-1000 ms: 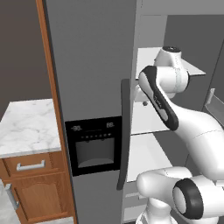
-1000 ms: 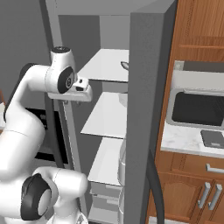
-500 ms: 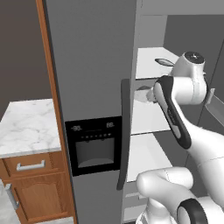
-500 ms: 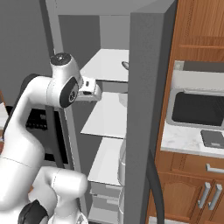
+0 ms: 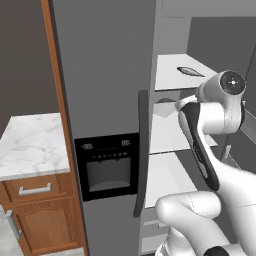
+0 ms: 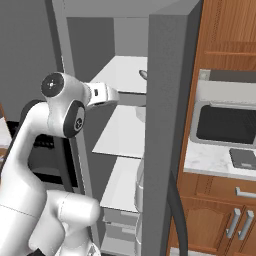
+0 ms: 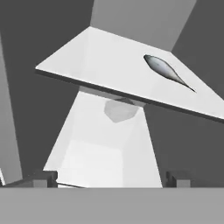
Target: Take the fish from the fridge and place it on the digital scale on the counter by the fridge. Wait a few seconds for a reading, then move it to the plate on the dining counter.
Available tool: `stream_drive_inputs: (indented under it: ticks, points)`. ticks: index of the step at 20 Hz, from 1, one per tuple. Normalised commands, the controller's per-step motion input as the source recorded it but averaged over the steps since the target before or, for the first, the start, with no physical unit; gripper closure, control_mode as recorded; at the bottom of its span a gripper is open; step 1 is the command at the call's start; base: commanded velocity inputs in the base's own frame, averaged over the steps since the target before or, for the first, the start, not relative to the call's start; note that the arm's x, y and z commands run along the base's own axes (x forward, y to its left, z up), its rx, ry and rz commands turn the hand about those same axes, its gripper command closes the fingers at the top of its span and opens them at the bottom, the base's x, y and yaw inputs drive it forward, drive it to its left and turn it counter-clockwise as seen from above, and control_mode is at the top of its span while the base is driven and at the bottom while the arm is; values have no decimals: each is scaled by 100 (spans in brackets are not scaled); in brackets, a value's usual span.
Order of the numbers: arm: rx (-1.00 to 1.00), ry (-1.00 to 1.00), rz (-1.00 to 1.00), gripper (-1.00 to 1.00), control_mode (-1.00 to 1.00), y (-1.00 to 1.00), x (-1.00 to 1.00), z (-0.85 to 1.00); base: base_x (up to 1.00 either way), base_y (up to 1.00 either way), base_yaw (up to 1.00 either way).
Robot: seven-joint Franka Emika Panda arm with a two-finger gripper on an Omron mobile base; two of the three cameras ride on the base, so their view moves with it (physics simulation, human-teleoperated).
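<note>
The gripper (image 7: 111, 178) is standing wide open and holding nothing, its two dark fingertips (image 7: 43, 178) showing far apart at the bottom of the hand view. It is pointing into the open fridge (image 5: 107, 75), whose right door is swung aside in the right base view.

Ahead of the gripper and higher up, the fish (image 7: 166, 71) is lying flat on the upper white shelf (image 7: 100, 59), well apart from the fingertips and off to the right in the hand view. Its pointed tail is angling toward the shelf's right edge. In the left base view the same fish (image 5: 190, 71) is resting on that shelf beyond the arm's wrist.

Below that shelf, straight ahead of the gripper, a pale grey lumpy object (image 7: 121, 109) is sitting at the back of the middle shelf (image 7: 103, 144); what it is cannot be told.

Far off to the gripper's right, outside the fridge, the digital scale (image 6: 244, 158) is lying on the marble counter (image 6: 212, 160) in front of the microwave (image 6: 225, 115).
</note>
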Motion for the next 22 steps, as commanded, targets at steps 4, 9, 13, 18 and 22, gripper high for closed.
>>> stream_drive_inputs:
  ticks: [4,9,13,18,22]
  points:
    - [-11,-14,0,-100,-100,-26,0,68,0,0,0]
    - [-2,-2,0,-100,-100,-23,11,46,0,0,0]
    - [1,0,0,-100,-100,-25,46,21,0,0,0]
    - [7,2,0,-100,-100,-25,68,3,0,0,0]
    - [3,4,0,-100,-100,-21,87,-1,0,0,0]
